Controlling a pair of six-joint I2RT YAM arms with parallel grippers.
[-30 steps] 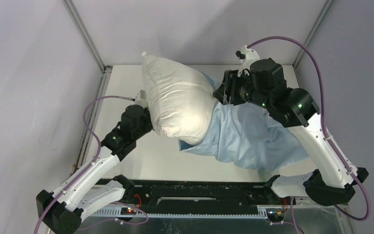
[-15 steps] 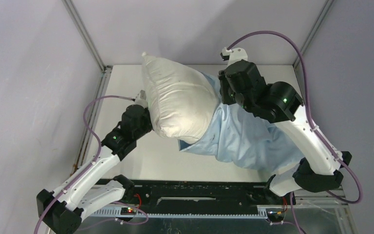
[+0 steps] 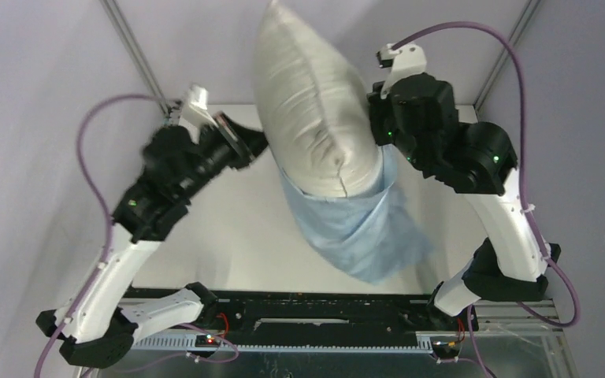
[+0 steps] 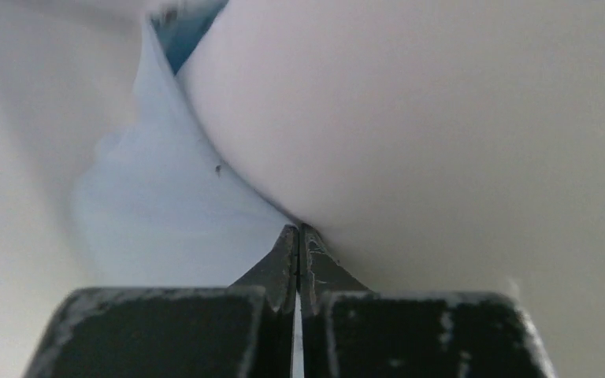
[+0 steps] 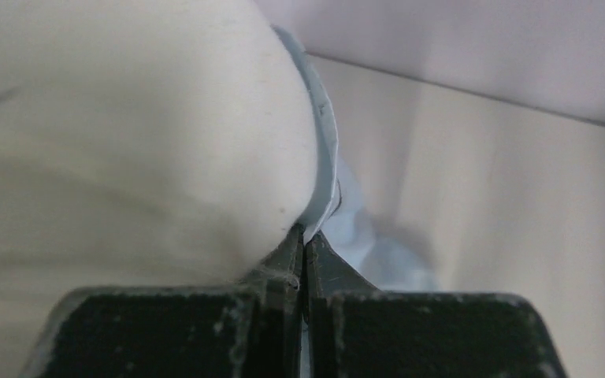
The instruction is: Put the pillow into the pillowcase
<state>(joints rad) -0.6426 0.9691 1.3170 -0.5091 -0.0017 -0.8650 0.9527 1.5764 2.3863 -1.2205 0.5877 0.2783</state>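
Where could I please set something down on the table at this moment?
The white tabletop lies bare between the left arm and the hanging light blue fabric pillowcase. The middle is crowded: the plump white pillow is held there between both arms.

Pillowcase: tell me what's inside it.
The pillow has its lower end in the mouth of the pillowcase; the rest sticks out above. The blue cloth hides how deep it goes. The left gripper and right gripper pinch the rim, shut.
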